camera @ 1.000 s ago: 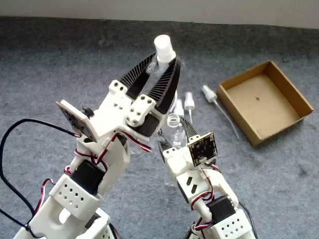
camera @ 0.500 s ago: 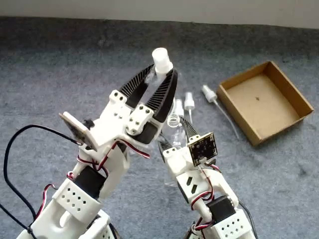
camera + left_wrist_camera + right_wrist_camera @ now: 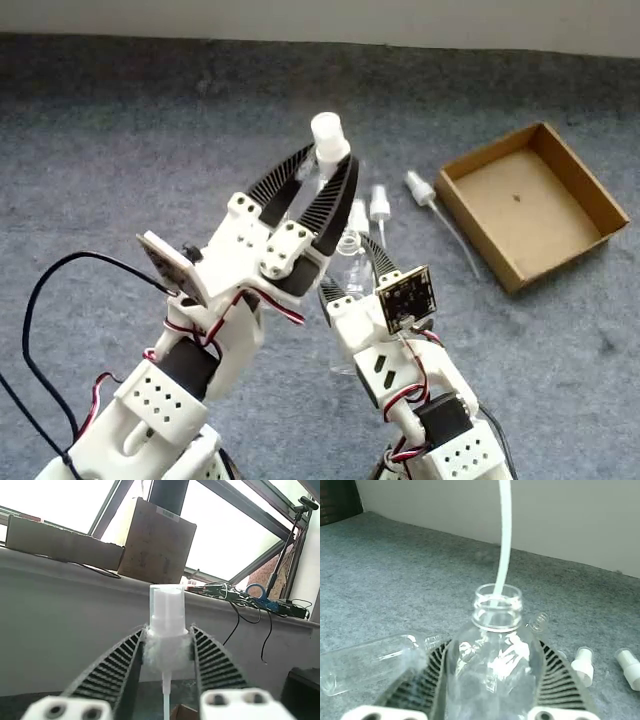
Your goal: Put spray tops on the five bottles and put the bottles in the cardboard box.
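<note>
High view: left gripper (image 3: 322,170) is clamped on a spray top (image 3: 328,137), held by the collar with the cap poking out past the fingertips. Right gripper (image 3: 350,272) is closed around a clear bottle (image 3: 347,245), which stands upright with its mouth open. Both sit near the cardboard box (image 3: 475,238), outside it, on the side facing the arms.

My read on why:
- The right arm is acting as a fixture. It pins the bottle so the neck can't tip or spin during capping.
- The left arm grips the collar so the dip tube (image 3: 505,535) hangs straight down. In the right wrist view the tube runs into the bottle mouth, so the two parts look lined up and the cap is not yet seated.
- Holding the pair close to the box keeps the drop-off move short.

Appearance:
- The bottle is transparent and rounded, with a threaded-looking ringed neck and strong glare on the shoulders. It looks slippery.
- The spray top is white and translucent: a cylindrical cap over a wider collar, with a thin, flexible white tube.

Three loose spray tops (image 3: 380,203) lie between the held bottle and the box. Another clear bottle (image 3: 370,660) lies on its side on the grey carpet (image 3: 120,150), on the held bottle's far side from the box.
</note>
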`<action>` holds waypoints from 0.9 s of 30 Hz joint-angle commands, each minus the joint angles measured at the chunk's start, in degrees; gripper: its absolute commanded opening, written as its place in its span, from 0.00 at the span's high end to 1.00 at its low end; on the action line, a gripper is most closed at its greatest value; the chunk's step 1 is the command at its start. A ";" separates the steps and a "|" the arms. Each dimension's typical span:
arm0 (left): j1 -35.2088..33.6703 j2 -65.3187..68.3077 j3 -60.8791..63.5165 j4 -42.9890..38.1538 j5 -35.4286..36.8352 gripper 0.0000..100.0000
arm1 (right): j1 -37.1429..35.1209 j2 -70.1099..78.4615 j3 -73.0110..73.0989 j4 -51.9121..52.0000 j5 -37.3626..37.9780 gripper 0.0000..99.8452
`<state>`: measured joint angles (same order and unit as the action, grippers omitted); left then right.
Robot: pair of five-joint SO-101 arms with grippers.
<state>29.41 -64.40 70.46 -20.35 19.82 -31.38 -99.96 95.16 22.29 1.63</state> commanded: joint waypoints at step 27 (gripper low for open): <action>2.15 -0.13 17.01 -0.79 0.09 1.00 | 1.10 -0.92 -0.66 0.04 0.00 0.85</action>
<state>29.85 -65.27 86.64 -20.70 20.18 -31.38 -99.87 95.16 22.29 1.71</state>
